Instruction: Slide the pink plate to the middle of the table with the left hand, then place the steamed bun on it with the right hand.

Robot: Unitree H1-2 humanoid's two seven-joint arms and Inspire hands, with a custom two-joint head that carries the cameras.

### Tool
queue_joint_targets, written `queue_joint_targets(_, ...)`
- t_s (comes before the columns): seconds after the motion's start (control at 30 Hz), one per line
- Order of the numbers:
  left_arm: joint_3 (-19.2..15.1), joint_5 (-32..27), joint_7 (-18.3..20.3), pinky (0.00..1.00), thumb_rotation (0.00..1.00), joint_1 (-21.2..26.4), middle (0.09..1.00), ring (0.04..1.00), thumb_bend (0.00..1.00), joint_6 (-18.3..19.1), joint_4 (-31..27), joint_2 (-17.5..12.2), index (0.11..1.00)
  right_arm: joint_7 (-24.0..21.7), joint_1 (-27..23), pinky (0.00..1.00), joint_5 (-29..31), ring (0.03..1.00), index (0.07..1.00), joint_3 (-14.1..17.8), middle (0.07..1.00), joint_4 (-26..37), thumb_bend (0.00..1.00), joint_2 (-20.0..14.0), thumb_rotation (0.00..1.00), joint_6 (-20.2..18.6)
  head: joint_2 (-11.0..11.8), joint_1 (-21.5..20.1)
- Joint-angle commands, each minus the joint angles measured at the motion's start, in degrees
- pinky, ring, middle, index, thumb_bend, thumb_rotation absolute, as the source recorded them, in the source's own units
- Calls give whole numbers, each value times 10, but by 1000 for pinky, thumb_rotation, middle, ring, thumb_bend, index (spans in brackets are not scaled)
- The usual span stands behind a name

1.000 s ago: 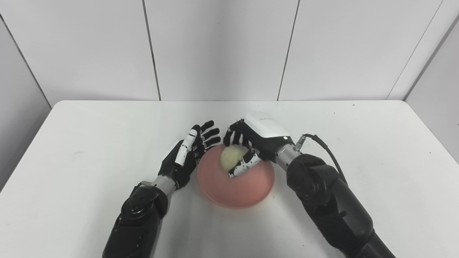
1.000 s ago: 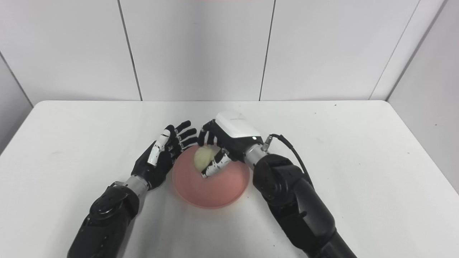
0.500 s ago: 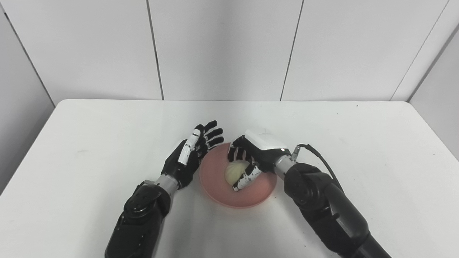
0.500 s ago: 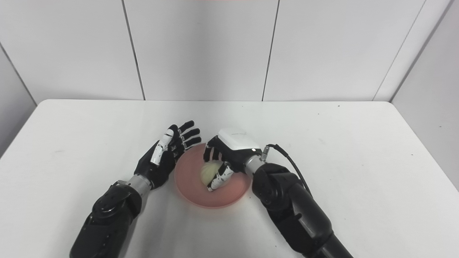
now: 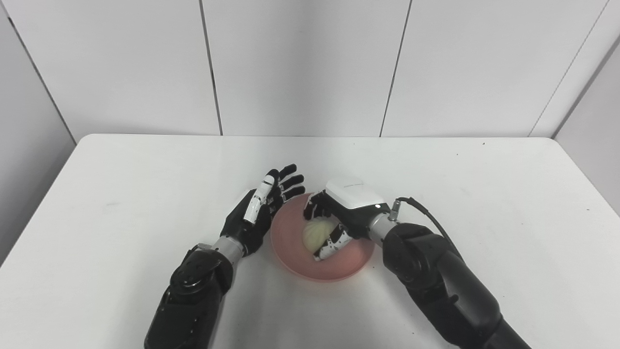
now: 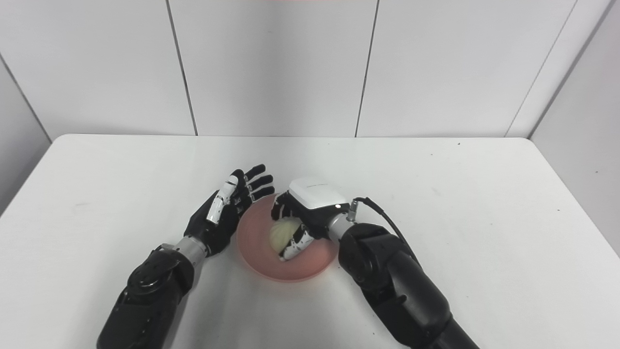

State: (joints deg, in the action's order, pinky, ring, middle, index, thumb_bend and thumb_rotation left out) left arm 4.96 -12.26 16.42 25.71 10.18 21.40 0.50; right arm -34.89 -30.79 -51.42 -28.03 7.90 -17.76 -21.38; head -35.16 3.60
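The pale, round steamed bun (image 5: 318, 231) sits low over the middle of the shallow pink plate (image 5: 295, 257), which lies near the centre of the white table (image 5: 121, 194), slightly toward the near edge. The right hand (image 5: 341, 218), black with a white back cover, is curled around the bun from above and from the right, grasping it between fingers and thumb; whether the bun already touches the plate cannot be told. Just left of the plate's rim, the left hand (image 5: 259, 211) stands edge-on with its fingers spread and straight, holding nothing. The plate slide looks finished, and the placing of the bun appears to be the step in hand. The next move likely calls for loosening the right fingers gently and lifting clear without dragging the bun or nudging the plate.
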Motion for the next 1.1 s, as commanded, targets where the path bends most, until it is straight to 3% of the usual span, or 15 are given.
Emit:
queue_joint_targets(0.0,0,1,-6,861,989,-28,879,866,382,53,27,2,867,-31,-21,587,-18,810,919,9,923,41,727,0,615,-31,0,1)
queue_joint_targets(0.1,-1,6,-8,856,986,-26,878,863,392,50,33,3,867,-71,-23,636,-32,865,952,19,954,78,796,6,714,-53,0,1)
queue_joint_targets(0.23,0,7,-7,853,998,-27,880,864,387,52,28,3,869,-108,-24,672,-48,892,964,36,965,111,821,13,753,-55,0,1)
queue_joint_targets(0.57,3,6,3,874,986,-28,892,881,397,48,27,-1,879,-174,-35,647,-85,866,968,60,954,157,839,20,828,-53,1,0)
queue_joint_targets(0.67,5,12,-3,882,998,-30,898,886,395,45,24,-2,886,-155,-30,635,-66,852,963,81,940,161,824,19,827,-46,2,-3)
queue_joint_targets(0.77,1,17,-14,888,1000,-34,905,891,401,43,14,-1,898,-103,-11,650,-10,846,967,117,929,156,796,21,805,-20,4,-6)
queue_joint_targets(0.87,0,34,-42,892,1000,-47,920,902,367,33,-16,4,920,-26,20,788,59,903,996,158,960,132,775,21,905,28,5,-7)
queue_joint_targets(0.9,0,42,-52,895,1000,-54,923,905,364,30,-34,6,923,-4,30,794,78,906,997,169,963,123,775,22,912,38,7,-9)
queue_joint_targets(1.07,-5,78,-100,996,1000,-94,998,996,366,13,-117,14,997,72,80,864,161,980,1000,227,1000,82,792,45,997,27,12,-17)
